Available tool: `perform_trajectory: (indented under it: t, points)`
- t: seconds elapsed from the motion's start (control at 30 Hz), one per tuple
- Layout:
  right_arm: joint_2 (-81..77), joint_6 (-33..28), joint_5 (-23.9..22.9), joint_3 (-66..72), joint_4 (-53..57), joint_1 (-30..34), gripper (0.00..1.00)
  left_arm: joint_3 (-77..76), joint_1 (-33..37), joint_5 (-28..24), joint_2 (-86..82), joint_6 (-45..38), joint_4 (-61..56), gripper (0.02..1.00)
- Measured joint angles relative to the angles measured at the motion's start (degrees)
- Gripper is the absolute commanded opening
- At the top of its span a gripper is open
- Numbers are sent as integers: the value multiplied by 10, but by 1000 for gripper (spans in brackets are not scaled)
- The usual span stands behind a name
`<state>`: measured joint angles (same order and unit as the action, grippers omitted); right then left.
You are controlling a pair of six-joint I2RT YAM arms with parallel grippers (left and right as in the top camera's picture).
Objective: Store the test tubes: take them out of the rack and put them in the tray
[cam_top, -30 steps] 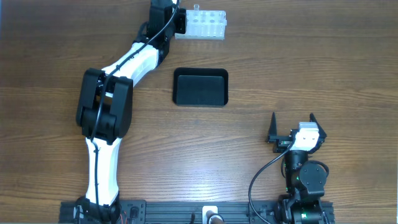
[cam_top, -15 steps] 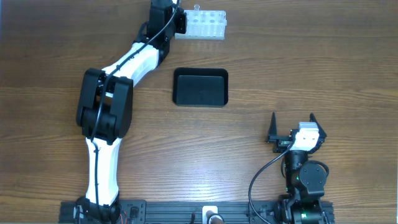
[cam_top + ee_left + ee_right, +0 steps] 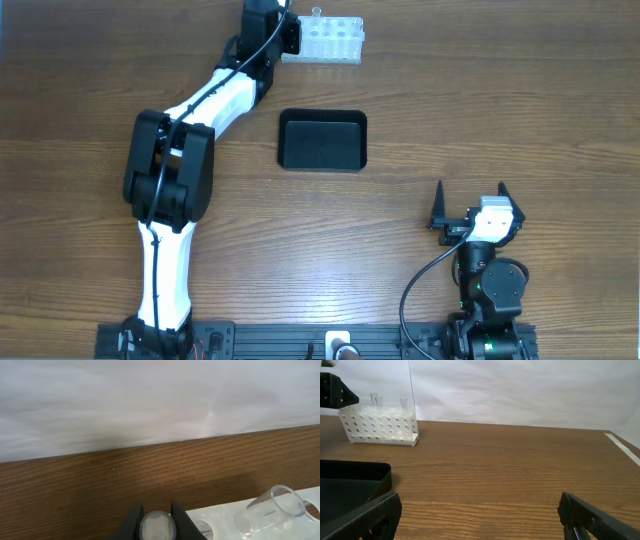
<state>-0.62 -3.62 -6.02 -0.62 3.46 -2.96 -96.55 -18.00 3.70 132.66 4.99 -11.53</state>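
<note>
left jaws grasping upright clear test tube (image 3: 157, 526) in white perforated rack (image 3: 330, 42) | black tray (image 3: 322, 140) at 6 o'clock | right jaws released

**Wood table, plastic tray and rack, clear tubes**

The table (image 3: 520, 120) is brown wood-grain, smooth and matt. The tray (image 3: 322, 113) is black matt plastic. The rack (image 3: 335, 42) is white perforated plastic. A test tube (image 3: 274, 506) looks clear and glossy; glass or plastic, unclear.

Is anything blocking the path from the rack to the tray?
Nothing visible. Bare table lies between the rack and the empty tray; the left gripper is closed on a test tube at the rack.
</note>
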Motion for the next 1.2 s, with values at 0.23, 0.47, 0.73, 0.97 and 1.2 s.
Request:
perform_trajectory:
  t: [0.23, 0.47, 0.73, 0.97, 1.2]
  points:
    - [0, 0, 0, 0, 0, 0, 993, 0, 0, 0, 0, 0, -4, 40]
    - [0, 0, 0, 0, 0, 0, 991, 0, 0, 0, -24, 0, 2, 42]
    - [0, 0, 0, 0, 0, 0, 991, -2, 0, 9, -171, -7, 36, 42]
    - [0, 0, 0, 0, 0, 0, 993, -16, -14, 13, -273, 12, 281, 40]
    - [0, 0, 0, 0, 0, 0, 993, -10, -63, 19, -259, 121, 528, 40]
